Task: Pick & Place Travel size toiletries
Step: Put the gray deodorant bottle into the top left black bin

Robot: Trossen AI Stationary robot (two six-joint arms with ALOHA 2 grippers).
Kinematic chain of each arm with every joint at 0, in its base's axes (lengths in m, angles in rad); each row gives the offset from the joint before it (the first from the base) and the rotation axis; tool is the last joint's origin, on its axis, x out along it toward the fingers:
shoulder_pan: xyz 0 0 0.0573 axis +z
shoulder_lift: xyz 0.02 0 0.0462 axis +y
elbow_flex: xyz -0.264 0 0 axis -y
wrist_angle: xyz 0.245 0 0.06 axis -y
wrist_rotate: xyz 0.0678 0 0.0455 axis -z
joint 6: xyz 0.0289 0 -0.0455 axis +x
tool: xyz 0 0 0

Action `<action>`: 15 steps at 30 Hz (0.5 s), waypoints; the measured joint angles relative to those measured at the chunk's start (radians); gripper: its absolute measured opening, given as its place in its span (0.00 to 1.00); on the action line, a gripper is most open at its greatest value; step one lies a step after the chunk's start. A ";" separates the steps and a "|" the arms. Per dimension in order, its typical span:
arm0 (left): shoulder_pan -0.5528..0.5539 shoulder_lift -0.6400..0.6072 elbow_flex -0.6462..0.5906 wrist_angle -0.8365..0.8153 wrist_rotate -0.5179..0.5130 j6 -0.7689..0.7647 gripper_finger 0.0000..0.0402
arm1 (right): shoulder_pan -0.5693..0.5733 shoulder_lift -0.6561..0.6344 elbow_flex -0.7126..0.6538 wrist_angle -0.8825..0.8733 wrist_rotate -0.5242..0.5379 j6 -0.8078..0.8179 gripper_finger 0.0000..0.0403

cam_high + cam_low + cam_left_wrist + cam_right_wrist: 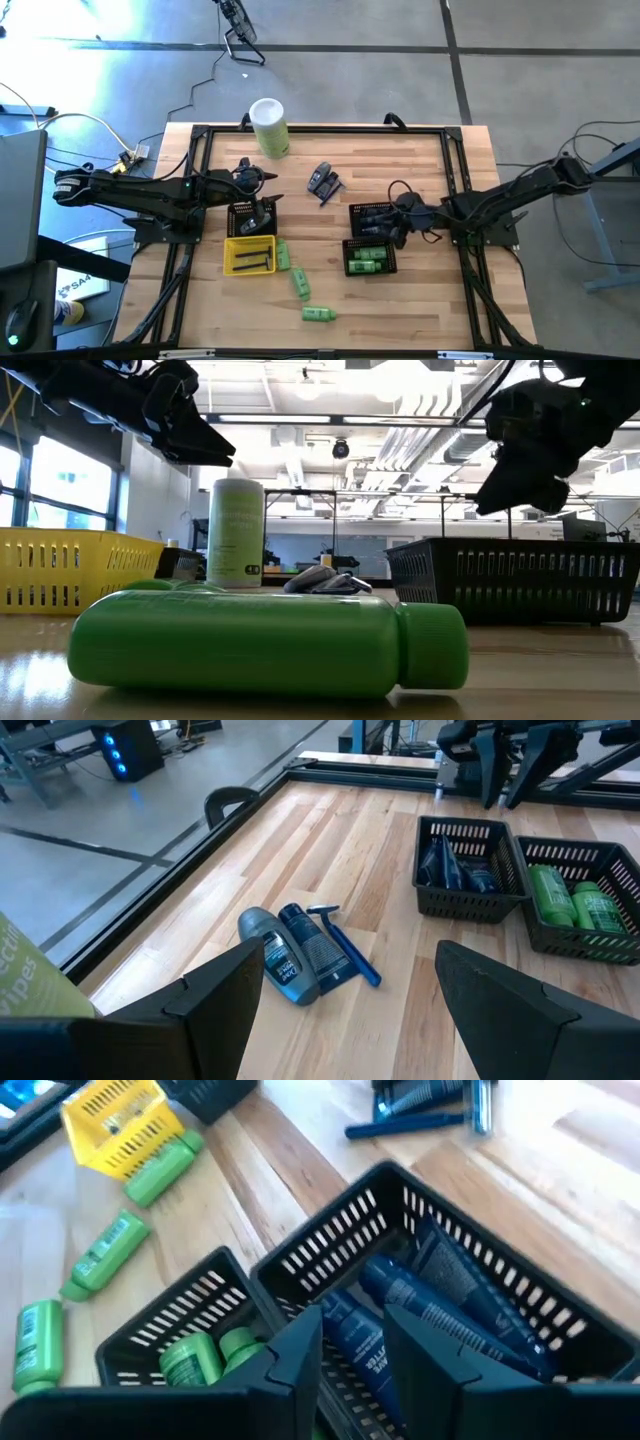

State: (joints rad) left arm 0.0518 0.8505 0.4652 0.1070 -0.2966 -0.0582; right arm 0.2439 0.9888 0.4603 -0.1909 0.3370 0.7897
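My right gripper (352, 1355) hovers open over a black basket (335, 1240) that holds dark blue tubes (440, 1295). One tube shows in the gap below its fingers. The basket beside it (165, 1320) holds green bottles (195, 1360). Three more green bottles (283, 255) (301, 283) (319, 314) lie on their sides on the wood. A small pile of dark tubes and a blue razor (300, 955) lies near the table's middle. My left gripper (345, 1020) stands wide open above the table, left of that pile, with nothing between its fingers.
A yellow tray (250, 255) and a third black basket (252, 218) sit under the left arm. A tall pale-green canister (268, 125) with a white lid stands at the far edge. Bare wood lies at the table's near right.
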 joint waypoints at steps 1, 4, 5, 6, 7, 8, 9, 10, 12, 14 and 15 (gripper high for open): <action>0.000 0.000 0.000 0.000 0.000 0.000 0.72 | -0.003 -0.010 0.000 0.001 0.000 -0.011 0.25; 0.000 0.000 0.000 0.000 0.000 0.000 0.72 | -0.018 -0.044 0.000 0.001 0.000 -0.054 0.23; 0.000 0.000 0.000 0.000 0.000 0.000 0.72 | -0.025 -0.054 0.000 0.007 0.000 -0.070 0.23; 0.000 0.000 0.000 0.000 0.000 0.000 0.72 | -0.032 -0.063 0.000 0.017 0.001 -0.091 0.22; 0.000 0.000 0.000 0.000 0.000 0.000 0.72 | -0.040 -0.071 0.000 0.028 0.001 -0.115 0.22; 0.000 0.000 0.000 0.000 0.000 0.000 0.72 | -0.048 -0.076 0.000 0.043 0.002 -0.143 0.22; 0.000 0.000 0.000 0.000 0.000 0.000 0.72 | -0.056 -0.078 0.000 0.065 0.006 -0.172 0.22; 0.000 0.000 0.000 0.000 0.000 0.000 0.72 | -0.065 -0.079 0.000 0.092 0.013 -0.201 0.22; 0.000 0.000 0.000 -0.001 0.000 0.000 0.72 | -0.083 -0.078 0.000 0.139 0.039 -0.266 0.22; 0.000 0.000 0.000 0.000 0.000 0.000 0.72 | -0.107 -0.072 0.000 0.196 0.061 -0.332 0.22; 0.000 0.000 0.000 0.000 0.000 0.000 0.72 | -0.121 -0.066 0.000 0.220 0.065 -0.363 0.22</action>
State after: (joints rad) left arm 0.0517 0.8505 0.4652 0.1067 -0.2966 -0.0582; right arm 0.1230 0.9231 0.4599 0.0287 0.4023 0.4269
